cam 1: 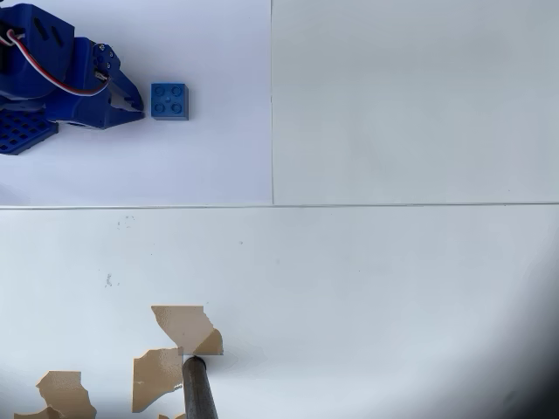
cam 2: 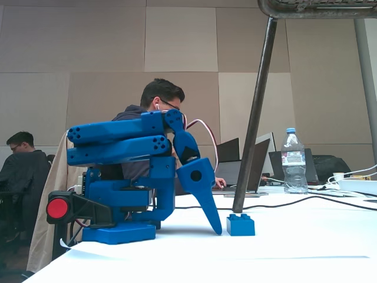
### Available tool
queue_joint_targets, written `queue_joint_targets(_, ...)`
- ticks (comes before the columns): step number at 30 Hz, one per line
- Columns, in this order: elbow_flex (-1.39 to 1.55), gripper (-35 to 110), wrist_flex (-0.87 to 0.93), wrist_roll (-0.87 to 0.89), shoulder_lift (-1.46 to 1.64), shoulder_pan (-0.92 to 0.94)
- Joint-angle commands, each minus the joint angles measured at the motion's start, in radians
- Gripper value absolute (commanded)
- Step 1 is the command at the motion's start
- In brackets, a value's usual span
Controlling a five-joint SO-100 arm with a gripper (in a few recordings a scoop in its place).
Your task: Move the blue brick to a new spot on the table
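Observation:
The blue brick [cam 1: 169, 100] [cam 2: 240, 224], a small square with four studs, sits flat on the whiter paper panel [cam 1: 218, 157] of the table [cam 1: 393, 288]. My blue arm is folded over its base at the upper left of the overhead view. My gripper [cam 1: 136, 105] [cam 2: 216, 229] points down at the tabletop just left of the brick, a small gap away and not touching it. Its jaws look shut, with nothing between them.
A blue perforated base plate [cam 1: 22, 133] lies under the arm. Chipped brown patches [cam 1: 186, 327] and a dark pole [cam 1: 199, 388] [cam 2: 253, 118] stand at the near edge. A water bottle [cam 2: 293, 160], laptops, cables and seated people are behind the table.

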Motion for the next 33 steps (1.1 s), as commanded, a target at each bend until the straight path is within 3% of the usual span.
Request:
queue_joint_targets(1,-0.184,0,0.015,0.066,-0.137,-0.071)
queue_joint_targets(7,-0.396,6,-0.060,0.095,-0.434,-0.084)
queue_joint_targets(15,-0.600,32,-0.126,-0.100,-0.695,0.097)
queue_joint_targets(23,-0.600,36,-0.229,-0.241,-0.842,0.176)
queue_joint_targets(33,-0.586,37,-0.307,-0.158,-1.000,0.130)
